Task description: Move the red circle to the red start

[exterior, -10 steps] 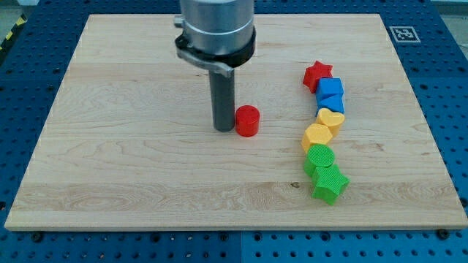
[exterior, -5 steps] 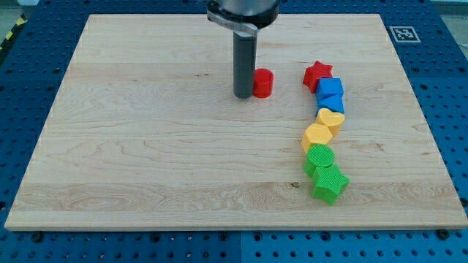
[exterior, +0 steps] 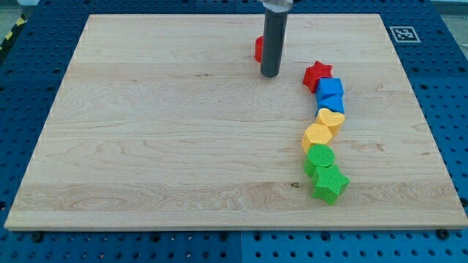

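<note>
Dark rod, no jaws on this arm, so there is no opening or grip to report; my tip (exterior: 270, 74) rests on the surface (exterior: 146, 146) near the middle of its top edge. The red circle (exterior: 259, 49) sits mostly hidden behind the rod, on its upper left side; I cannot tell if they touch. The red star (exterior: 317, 74) lies apart, toward the right edge, heading a column of blocks. The task looks unfinished: the circle must go rightward.
</note>
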